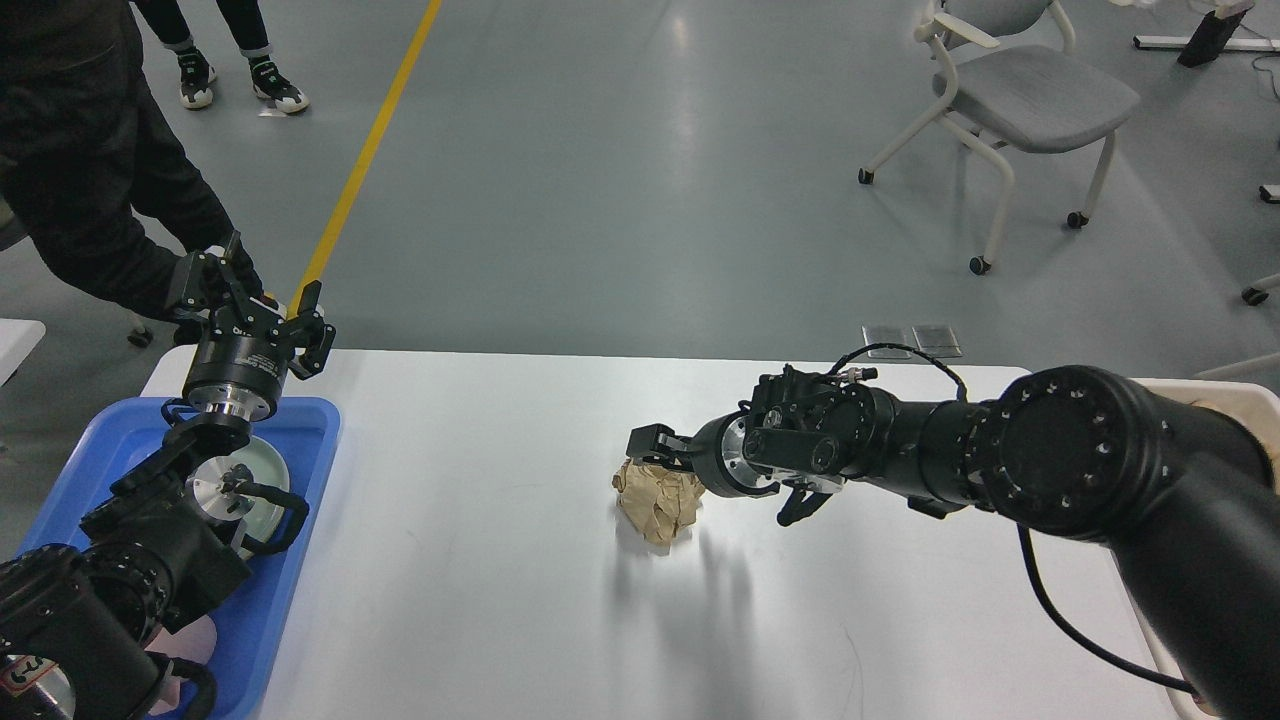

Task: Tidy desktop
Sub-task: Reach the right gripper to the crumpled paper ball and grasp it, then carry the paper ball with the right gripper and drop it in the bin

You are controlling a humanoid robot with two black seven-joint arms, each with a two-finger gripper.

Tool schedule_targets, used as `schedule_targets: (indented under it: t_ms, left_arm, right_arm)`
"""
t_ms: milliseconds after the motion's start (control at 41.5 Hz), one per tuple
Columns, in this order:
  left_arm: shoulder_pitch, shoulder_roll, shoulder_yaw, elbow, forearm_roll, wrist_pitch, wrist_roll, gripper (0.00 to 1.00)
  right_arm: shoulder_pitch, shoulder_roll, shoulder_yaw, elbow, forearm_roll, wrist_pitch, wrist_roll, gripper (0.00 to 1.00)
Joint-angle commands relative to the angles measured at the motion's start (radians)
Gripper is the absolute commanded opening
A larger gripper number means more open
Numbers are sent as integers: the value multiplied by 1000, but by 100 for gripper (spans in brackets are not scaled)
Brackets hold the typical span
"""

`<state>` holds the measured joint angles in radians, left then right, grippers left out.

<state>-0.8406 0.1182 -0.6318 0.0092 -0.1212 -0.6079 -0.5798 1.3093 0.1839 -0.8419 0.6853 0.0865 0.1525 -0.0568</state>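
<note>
The desktop is a wide white tabletop. A crumpled ball of brown paper lies near its middle. My right gripper reaches in from the right and sits right at the top of the paper ball, touching or nearly touching it. Its dark fingers cannot be told apart. My left gripper is raised over the far end of the blue tray, fingers spread, open and empty.
A blue plastic tray at the table's left edge holds a white plate. A beige bin stands at the right edge. A person in black stands at far left. A grey chair is on the floor beyond.
</note>
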Motion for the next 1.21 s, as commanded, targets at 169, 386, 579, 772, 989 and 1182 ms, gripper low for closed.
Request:
schedule_targets:
  t_ms: [169,386,579,772,989,1182]
  left_arm:
    - [0,0,0,0,0,0,0,97]
    - [0,0,1,0,0,-1,0,97]
    - [0,0,0,0,0,0,0,97]
    - [0,0,0,0,0,-1,0,97]
    - [0,0,0,0,0,0,0,97]
    - [0,0,0,0,0,0,0,97]
  right_arm:
    - [-68,3,35,-39,-1,-31,2,100]
    - [-128,2,75,-76,-1,-47,2,100]
    - [-171,0,102,-86,-1,-151,3,99]
    - [-203,-1,113,-82,-2,-185,9,90]
    - [-232,-1,122,-79,-2,-189,9,42]
    - [-237,-1,121,-78,-2,-185,5,0]
